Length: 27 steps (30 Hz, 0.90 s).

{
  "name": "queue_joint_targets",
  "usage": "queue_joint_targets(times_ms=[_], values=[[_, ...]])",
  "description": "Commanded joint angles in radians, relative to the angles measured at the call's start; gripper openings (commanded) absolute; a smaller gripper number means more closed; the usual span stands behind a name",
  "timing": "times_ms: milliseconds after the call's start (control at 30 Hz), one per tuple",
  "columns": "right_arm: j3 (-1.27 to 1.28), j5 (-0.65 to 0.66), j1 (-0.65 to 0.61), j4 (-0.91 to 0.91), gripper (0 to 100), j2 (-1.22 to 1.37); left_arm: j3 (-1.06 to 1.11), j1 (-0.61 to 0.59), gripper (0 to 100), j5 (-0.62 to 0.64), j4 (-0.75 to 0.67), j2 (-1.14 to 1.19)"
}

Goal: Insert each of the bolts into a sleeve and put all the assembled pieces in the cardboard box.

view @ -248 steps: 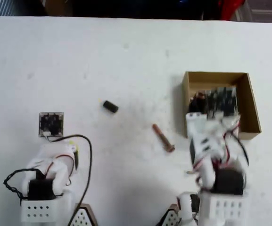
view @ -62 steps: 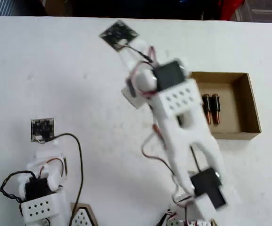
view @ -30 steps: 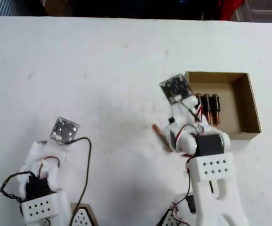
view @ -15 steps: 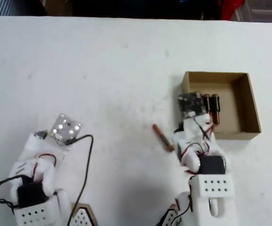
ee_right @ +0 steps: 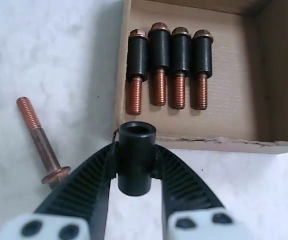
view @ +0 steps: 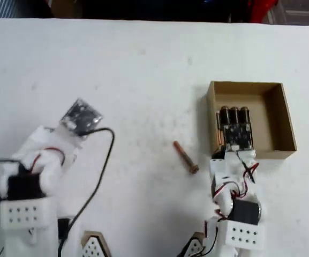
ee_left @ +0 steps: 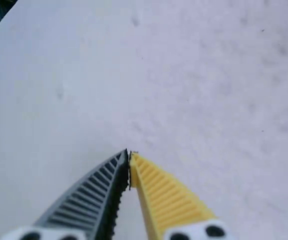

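Observation:
My right gripper [ee_right: 136, 165] is shut on a black sleeve [ee_right: 136, 157], held upright just in front of the cardboard box [ee_right: 208, 142]. Several assembled bolt-and-sleeve pieces [ee_right: 168, 67] lie side by side inside the box [view: 283, 115]. A loose copper bolt [ee_right: 39, 147] lies on the white table beside the box's left wall, also visible in the high view as the bolt [view: 186, 157]. My left gripper [ee_left: 129, 156] is shut on nothing, hovering over bare table at the left. The right arm [view: 232, 182] stands near the box's front edge.
The left arm [view: 36, 160] stands at the table's front left with its black cable [view: 98, 176] looping beside it. The white table [view: 143, 69] stretches open behind both arms up to the far edge.
The right arm has pulled back toward its base with the sleeve, its wrist now over the box's front. The left arm has stretched forward, away from its base.

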Motion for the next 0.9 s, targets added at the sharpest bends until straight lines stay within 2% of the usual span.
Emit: queue_joint_targets(times_ms=[0,233,600,867], values=[[0.028,-0.006,0.058,-0.016,1.7,-0.119,-0.072,0.107,3,-0.014,0.006,0.064],[0.107,-0.006,0.174,-0.012,1.7,-0.252,-0.083,0.3,3,-0.015,0.006,0.157],[0.11,-0.014,0.18,-0.013,1.7,-0.245,-0.269,0.455,3,-0.012,0.011,0.506],[0.112,-0.011,0.199,-0.013,1.7,-0.245,-0.506,0.625,4,-0.035,0.141,0.817]])
